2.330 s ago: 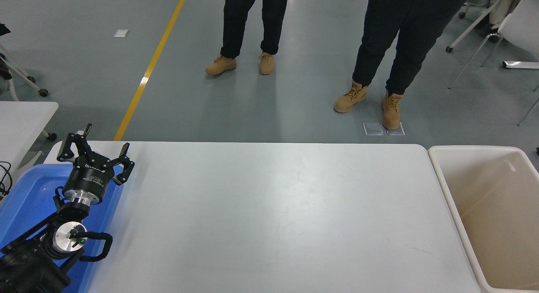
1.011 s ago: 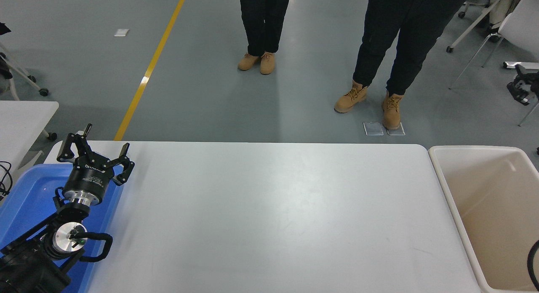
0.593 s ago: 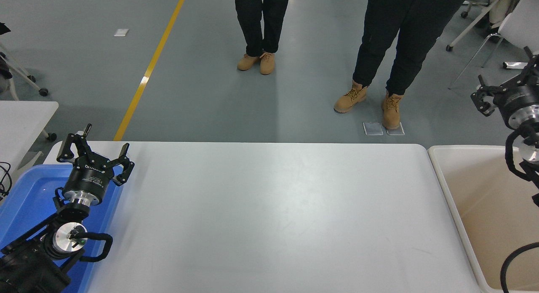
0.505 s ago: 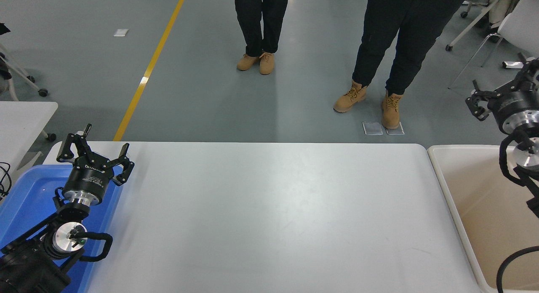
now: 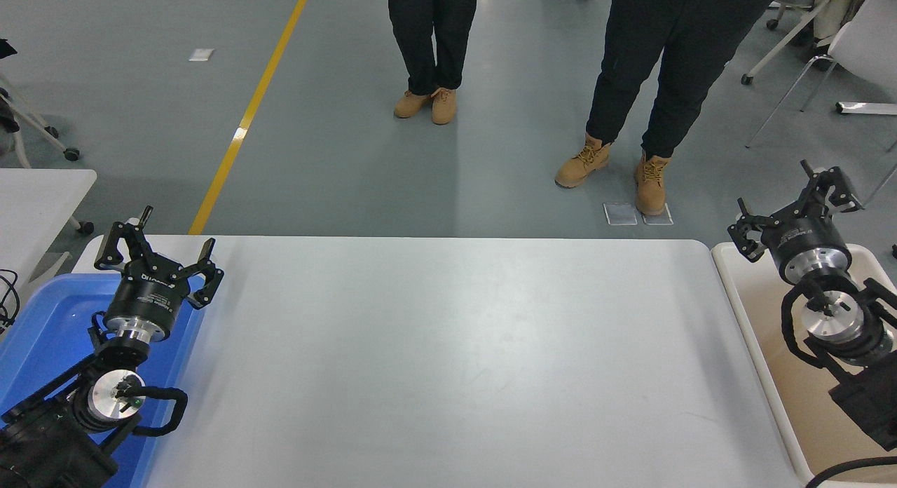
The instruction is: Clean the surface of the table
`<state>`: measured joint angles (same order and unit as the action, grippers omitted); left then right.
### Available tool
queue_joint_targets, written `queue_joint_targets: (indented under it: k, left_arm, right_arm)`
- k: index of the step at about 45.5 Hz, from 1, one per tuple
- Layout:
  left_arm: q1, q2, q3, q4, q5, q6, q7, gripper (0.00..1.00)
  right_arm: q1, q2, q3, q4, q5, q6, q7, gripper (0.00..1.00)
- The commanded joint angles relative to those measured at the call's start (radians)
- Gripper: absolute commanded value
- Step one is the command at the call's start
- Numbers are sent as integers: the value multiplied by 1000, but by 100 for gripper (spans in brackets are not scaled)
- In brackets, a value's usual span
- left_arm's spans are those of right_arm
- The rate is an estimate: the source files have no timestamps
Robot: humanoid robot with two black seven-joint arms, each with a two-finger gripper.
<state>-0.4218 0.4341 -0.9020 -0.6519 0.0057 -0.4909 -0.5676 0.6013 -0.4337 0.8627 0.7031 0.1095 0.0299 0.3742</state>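
White matte table surface [image 5: 448, 362] fills the middle of the view, from 9 o'clock across to about 3 o'clock. Nothing loose visible lying on it; only faint scuffs and glare.

Left gripper [image 5: 155, 248] at 8 o'clock, parked above the blue bin [image 5: 42, 334], which sits on the table's left end. Fingers spread apart, holding nothing. Judgement: posed there to stay out of the working area.

Right gripper [image 5: 795, 199] at 3 o'clock, raised over the far corner of the beige bin [image 5: 743, 313], which sits just beside the table's right edge. Fingers apart, empty. The arm comes in from the lower right, wrist above the bin's interior, pointing away from the camera toward the floor beyond.

Bins stand at both ends of the table, likely so anything cleared can be dropped straight in at either end. What shows of the beige bin's inside looks bare; part of it is hidden by the arm.

Two people at 12 o'clock, legs and tan boots only, standing well back from the table's far edge, apparently watching. Small white table [image 5: 35, 200] at 9 o'clock, apart from the main one.

Judgement: with no loose item in sight on the top, the clearing looks done or not yet supplied with anything to remove.
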Motion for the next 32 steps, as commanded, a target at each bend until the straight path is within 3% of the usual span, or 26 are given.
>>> queue_joint_targets:
  k: [1,20,32]
  left_arm:
    - [0,0,0,0,-1,0,0,99]
    - [0,0,0,0,0,0,0,99]
    - [0,0,0,0,-1,0,0,99]
  right_arm:
    - [-32,43,-14,6,-43,-1,43,98]
    - [-25,142,-5,-20,-83,-21,60,98]
    - [38,237,27,-207,-73,-44,103,98]
